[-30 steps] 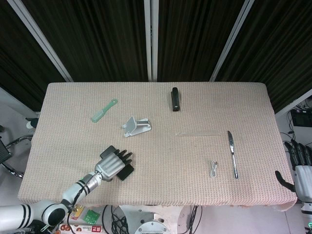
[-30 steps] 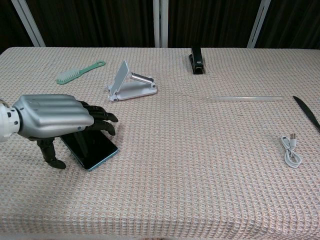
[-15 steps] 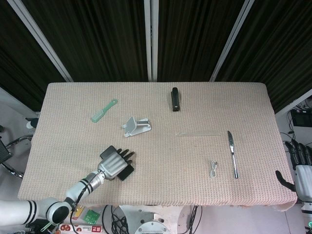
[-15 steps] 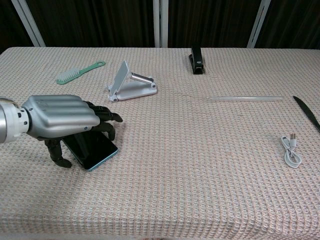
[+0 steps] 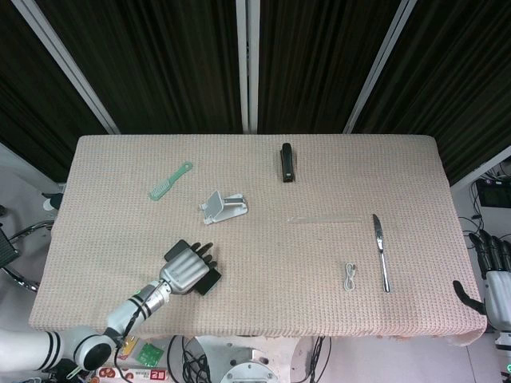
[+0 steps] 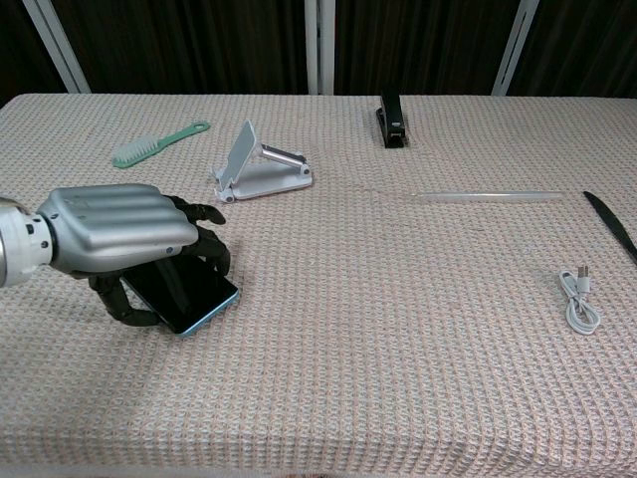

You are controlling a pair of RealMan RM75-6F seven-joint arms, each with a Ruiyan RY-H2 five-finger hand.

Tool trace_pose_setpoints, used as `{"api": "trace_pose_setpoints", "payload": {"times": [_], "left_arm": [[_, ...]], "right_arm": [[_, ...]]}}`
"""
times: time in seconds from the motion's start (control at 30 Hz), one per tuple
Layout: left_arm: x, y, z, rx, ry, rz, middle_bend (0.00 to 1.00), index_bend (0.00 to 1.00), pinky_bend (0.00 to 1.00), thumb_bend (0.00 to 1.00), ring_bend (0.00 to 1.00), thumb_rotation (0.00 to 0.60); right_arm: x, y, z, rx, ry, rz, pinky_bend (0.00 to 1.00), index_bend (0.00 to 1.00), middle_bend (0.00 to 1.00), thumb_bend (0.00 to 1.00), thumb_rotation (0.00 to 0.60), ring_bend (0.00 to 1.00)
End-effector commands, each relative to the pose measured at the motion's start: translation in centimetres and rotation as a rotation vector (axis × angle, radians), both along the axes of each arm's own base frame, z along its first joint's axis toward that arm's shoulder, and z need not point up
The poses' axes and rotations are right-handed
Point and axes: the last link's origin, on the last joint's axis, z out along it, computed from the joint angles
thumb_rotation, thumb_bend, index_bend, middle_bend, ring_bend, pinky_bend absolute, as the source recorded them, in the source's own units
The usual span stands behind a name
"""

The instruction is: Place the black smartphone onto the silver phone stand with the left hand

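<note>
A robot's left hand [image 6: 119, 239] is cupped over a black smartphone [image 6: 189, 294] near the front edge of a table [image 5: 319, 175] covered in a beige woven cloth. The fingers curl down over the phone's far long edge while the thumb hooks under its near edge. The phone looks slightly raised at one side, though the chest view does not show clearly whether it has left the cloth, so the grip is best judged as closing rather than secure.

The silver phone stand [image 6: 254, 167] sits behind the phone, further from the robot and a little to the right, well apart from it, with its back plate tilted upright and its ledge facing left.

The task appears to be at the grasping step. Next, the hand would need a firm hold, a lift, a carry back to the stand, and a tilt to rest the phone against the plate.

The right hand [image 5: 495, 287] waits off the table's right corner, well away from the stand, fingers apart and holding nothing.
</note>
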Motion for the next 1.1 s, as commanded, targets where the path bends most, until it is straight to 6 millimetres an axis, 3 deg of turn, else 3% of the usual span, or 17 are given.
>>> {"api": "trace_pose_setpoints", "payload": {"times": [0.03,0.43,0.8,1.1], "left_arm": [[-0.3,-0.1,0.5,0.01,-0.017,-0.001,0.42,0.51,0.19,0.39,0.09,0.6],[-1.1,0.8,1.5,0.053,-0.184,0.11,0.55,0.52,0.29,0.43,0.24,0.6],[-3.1,4.0,4.6,0.146,-0.645,0.486,0.57,0.54,0.27,0.43,0.25,0.6],[-3.9,5.5,6.9,0.208,-0.934,0.681,0.57,0.54,0.26,0.43,0.25,0.6]], "right_arm": [[0.0,0.0,-0.1,0.002,-0.001,-0.001,0.0,0.0,0.0,0.2,0.6,0.0],[0.2,0.1,-0.1,0.005,-0.005,-0.003,0.0,0.0,0.0,0.2,0.6,0.0],[0.1,0.0,-0.1,0.006,-0.016,-0.007,0.0,0.0,0.0,0.2,0.6,0.0],[0.4,-0.2,-0.3,0.014,-0.019,0.005,0.0,0.0,0.0,0.2,0.6,0.0]]}}
